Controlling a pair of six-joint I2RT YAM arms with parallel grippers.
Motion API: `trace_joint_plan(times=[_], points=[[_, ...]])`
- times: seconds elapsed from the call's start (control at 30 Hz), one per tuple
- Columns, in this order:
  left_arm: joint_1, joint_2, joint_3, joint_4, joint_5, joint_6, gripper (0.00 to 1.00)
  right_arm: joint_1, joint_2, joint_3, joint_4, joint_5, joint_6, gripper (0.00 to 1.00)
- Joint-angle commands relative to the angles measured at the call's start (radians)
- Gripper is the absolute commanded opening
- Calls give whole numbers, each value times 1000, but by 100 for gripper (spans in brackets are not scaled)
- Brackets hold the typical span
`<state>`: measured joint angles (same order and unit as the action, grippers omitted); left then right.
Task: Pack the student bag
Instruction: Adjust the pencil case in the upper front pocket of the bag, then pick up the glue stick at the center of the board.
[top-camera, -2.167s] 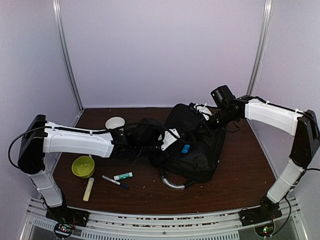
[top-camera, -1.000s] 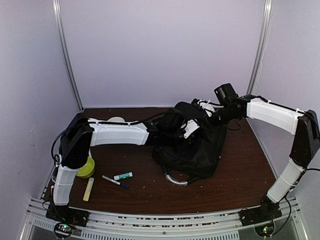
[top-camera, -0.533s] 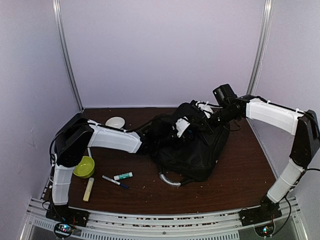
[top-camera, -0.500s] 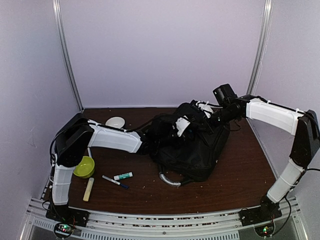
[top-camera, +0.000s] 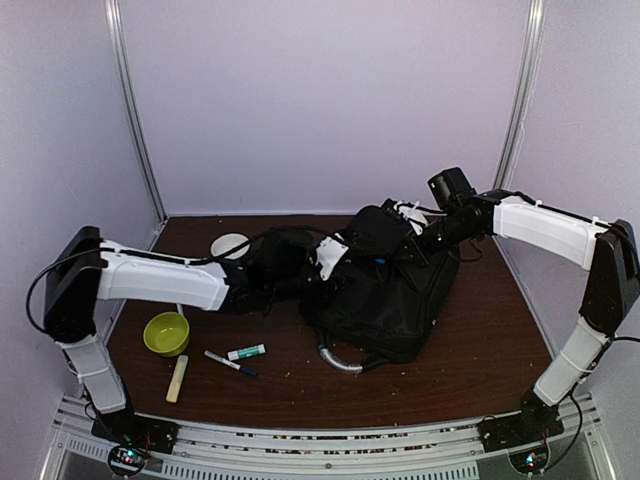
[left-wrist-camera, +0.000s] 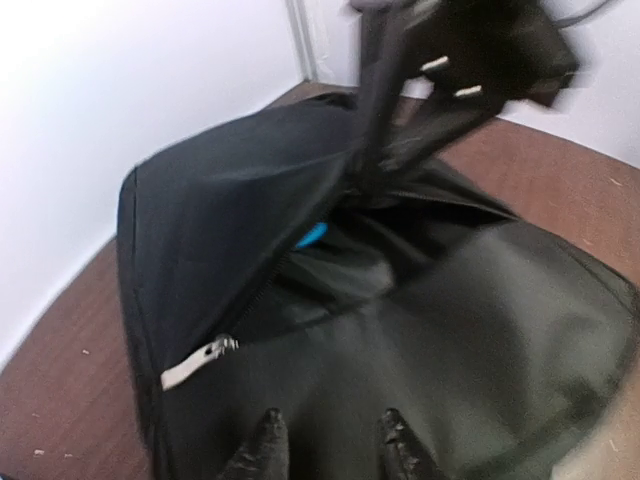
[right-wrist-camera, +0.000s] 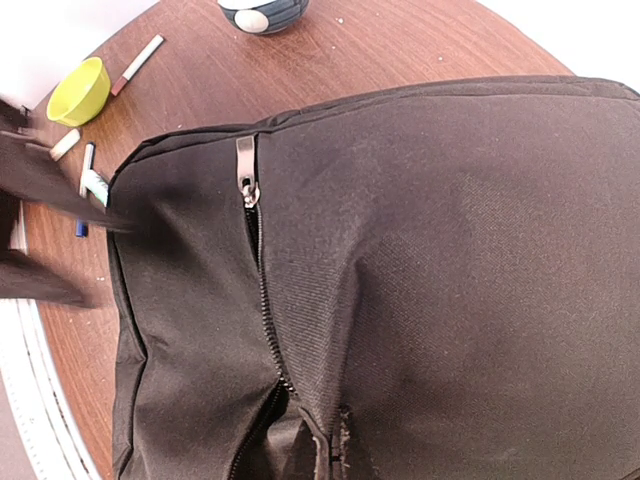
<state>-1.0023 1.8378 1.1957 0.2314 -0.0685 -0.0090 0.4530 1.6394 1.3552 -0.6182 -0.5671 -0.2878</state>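
The student bag (top-camera: 385, 295) is a large black soft bag lying mid-table, its grey curved handle (top-camera: 340, 362) toward the near edge. My right gripper (top-camera: 420, 238) is shut on the bag's upper flap and holds it lifted, so the zipped mouth gapes. A blue object (left-wrist-camera: 312, 235) shows inside the opening. A silver zipper pull (left-wrist-camera: 200, 360) hangs at the mouth's left end. My left gripper (left-wrist-camera: 330, 425) hovers open just above the bag's front panel with nothing between its fingers. In the top view my left gripper (top-camera: 338, 262) sits at the bag's left side.
Left of the bag stand a green bowl (top-camera: 166, 333) and a white bowl (top-camera: 230, 245). A marker (top-camera: 230, 362), a teal-capped item (top-camera: 246, 352) and a pale stick (top-camera: 177, 378) lie near the front left. Walls close in on both sides.
My left arm has pulled back leftward out of the bag's mouth, and its gripper has gone from shut to open. The right gripper keeps holding the flap up.
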Motion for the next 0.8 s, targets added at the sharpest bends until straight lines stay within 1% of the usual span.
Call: trace_joint_plan(times=[0.0, 0.1, 0.23, 0.27, 0.37, 0.4, 0.53, 0.77], points=[[-60, -219, -52, -251, -29, -47, 39, -8, -35, 29, 76, -70, -2, 0], [-61, -288, -37, -595, -87, -117, 41, -10, -35, 25, 73, -74, -12, 0], [-57, -343, -52, -962, -79, -181, 44, -11, -36, 22, 71, -76, -17, 0], [-56, -344, -51, -1037, -64, -190, 45, -12, -35, 22, 69, -76, -17, 0], [-23, -333, -66, -1196, -53, -237, 52, -13, -35, 23, 69, -78, -17, 0], [-6, -330, -81, -1224, -62, -245, 55, -13, -34, 24, 69, -79, -17, 0], [82, -299, -105, -1250, -48, -205, 56, -13, -31, 23, 65, -83, -16, 0], [121, -187, -85, -1232, -36, -110, 54, -13, -38, 7, 66, -94, -14, 0]])
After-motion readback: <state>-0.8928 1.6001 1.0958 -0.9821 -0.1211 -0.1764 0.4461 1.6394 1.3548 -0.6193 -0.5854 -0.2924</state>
